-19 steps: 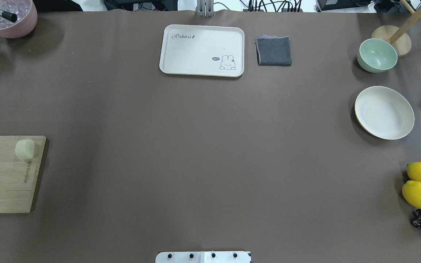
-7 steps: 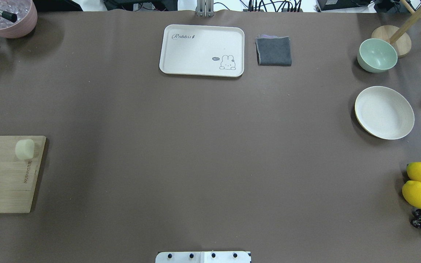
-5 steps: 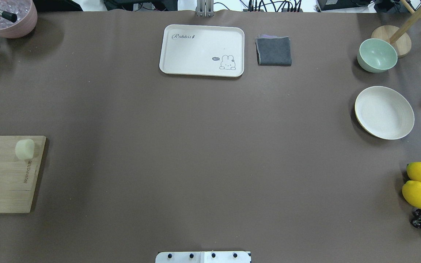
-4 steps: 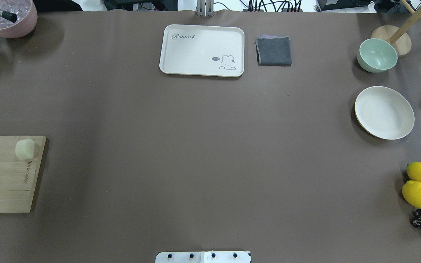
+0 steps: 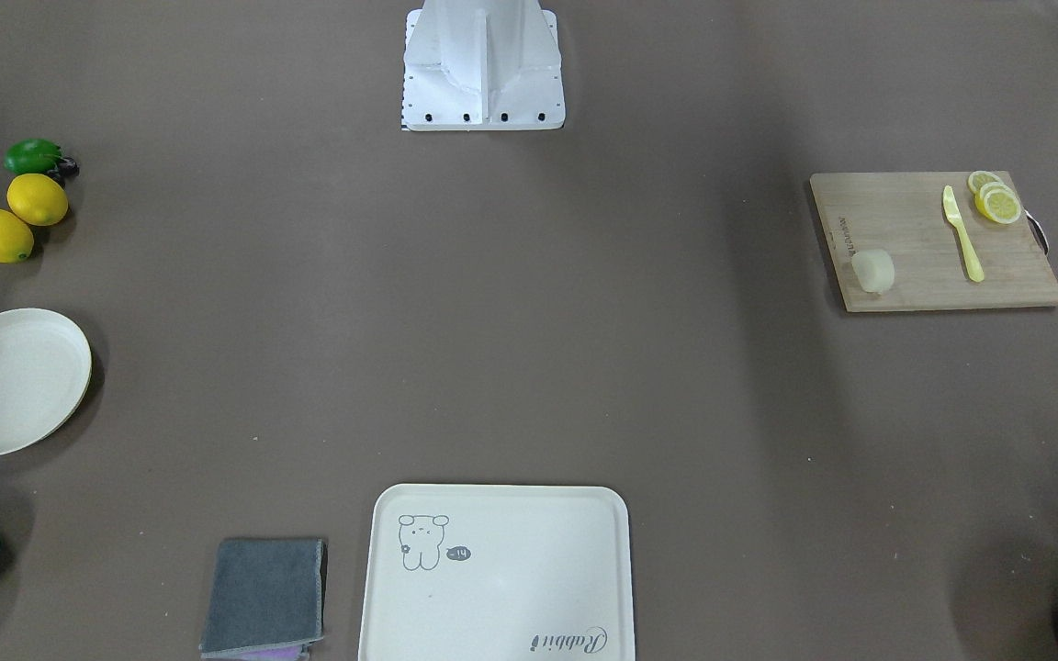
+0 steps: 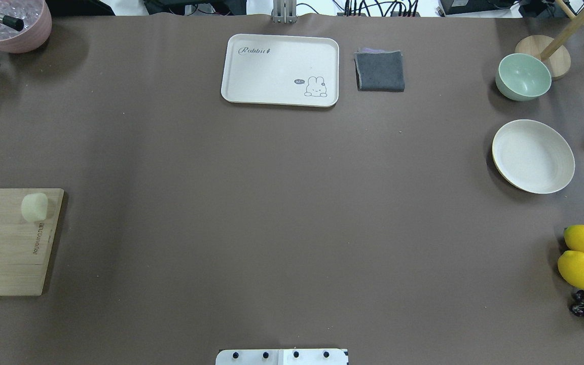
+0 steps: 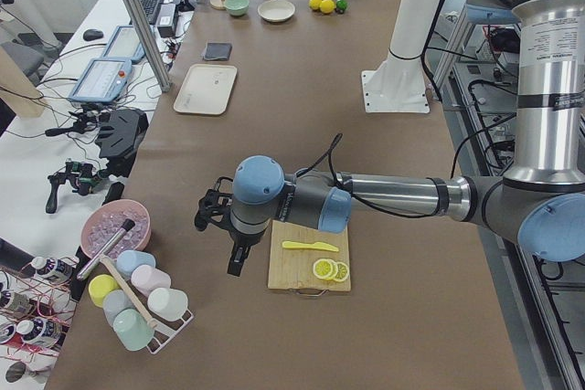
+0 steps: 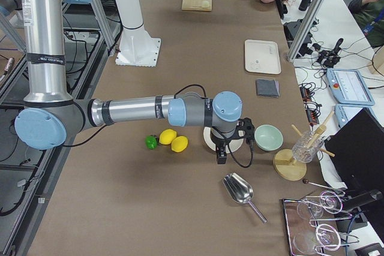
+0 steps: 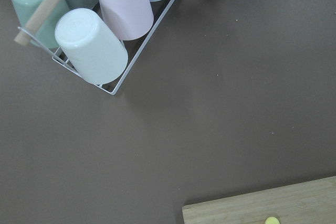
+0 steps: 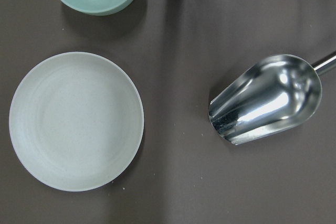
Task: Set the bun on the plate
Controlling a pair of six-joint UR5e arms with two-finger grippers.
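The bun (image 5: 872, 271) (image 6: 34, 207), a small pale cream lump, lies on the far corner of a wooden cutting board (image 5: 933, 240) (image 6: 5, 243) on my left side. The round cream plate (image 6: 533, 156) (image 5: 10, 381) (image 10: 76, 120) sits empty on the far right side. Only the left side view shows my left gripper (image 7: 235, 260), hanging over the table beside the board; I cannot tell whether it is open or shut. Only the right side view shows my right gripper (image 8: 221, 154), hovering beside the plate; I cannot tell its state either.
A yellow knife (image 5: 962, 234) and lemon slices (image 5: 997, 202) share the board. A rack of cups (image 9: 94, 30) stands left of it. A green bowl (image 6: 523, 76), a metal scoop (image 10: 268, 98) and two lemons (image 6: 581, 256) flank the plate. A cream tray (image 6: 280, 70) and a grey cloth (image 6: 379, 71) lie at the far edge.
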